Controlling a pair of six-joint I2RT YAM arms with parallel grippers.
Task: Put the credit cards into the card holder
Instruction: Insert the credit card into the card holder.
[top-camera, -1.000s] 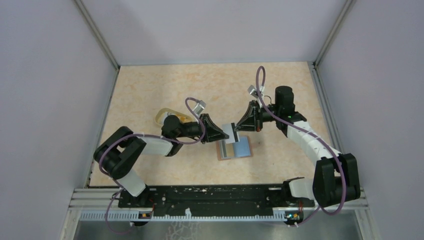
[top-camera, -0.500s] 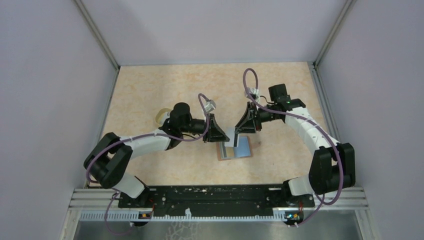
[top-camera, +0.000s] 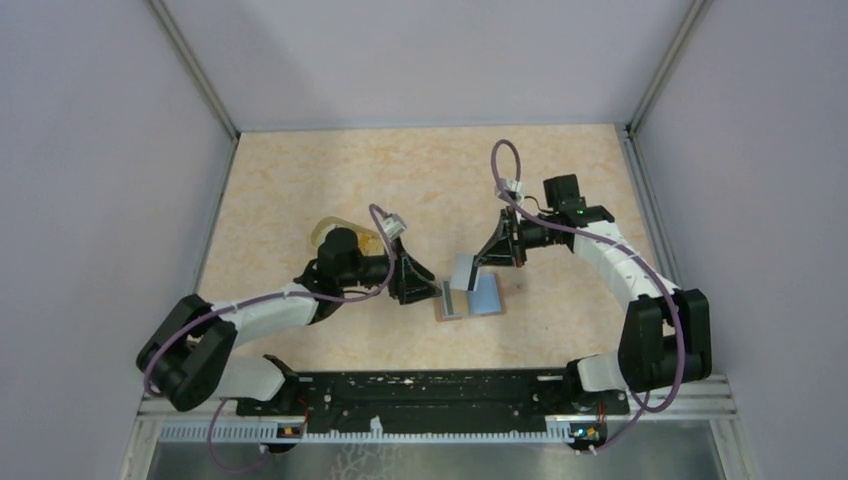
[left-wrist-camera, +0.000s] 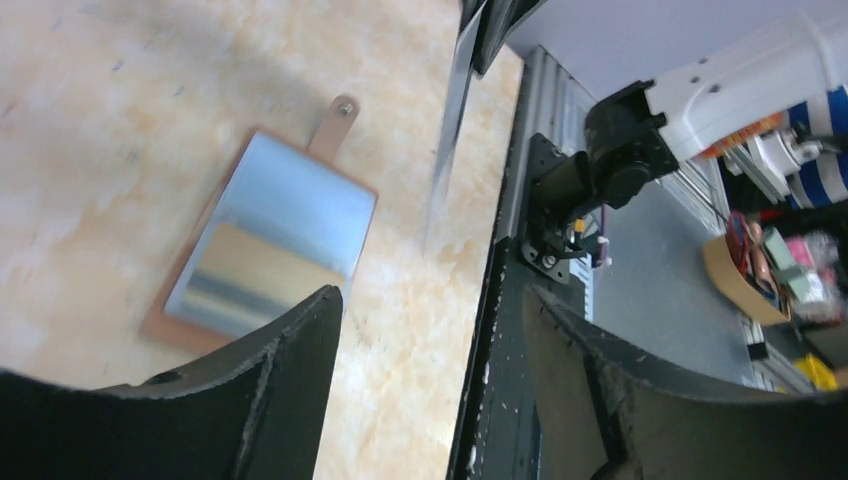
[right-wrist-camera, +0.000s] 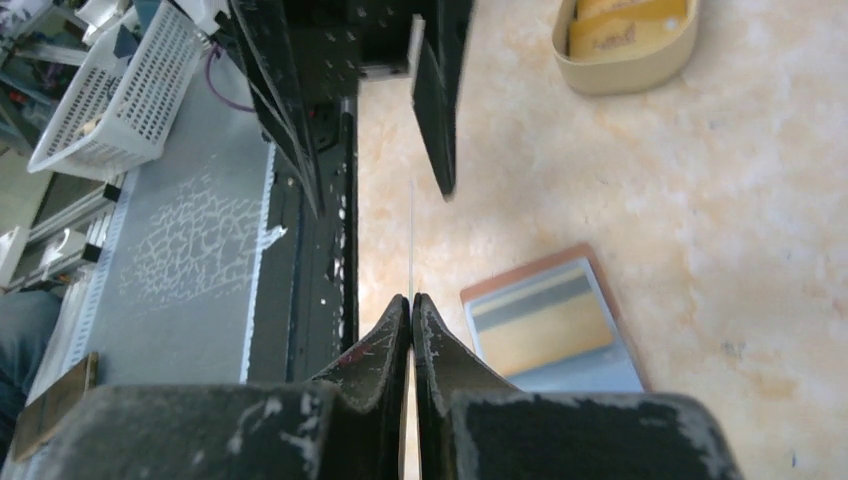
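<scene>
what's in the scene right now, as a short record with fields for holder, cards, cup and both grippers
card holder: lying open, blue lining up, an orange-yellow card seemingly tucked inside
left gripper: open, empty, well above the table beside the holder
right gripper: shut on a pale card, held edge-down over the holder
cup: translucent, orange-yellow cards inside, apart from the holder
</scene>
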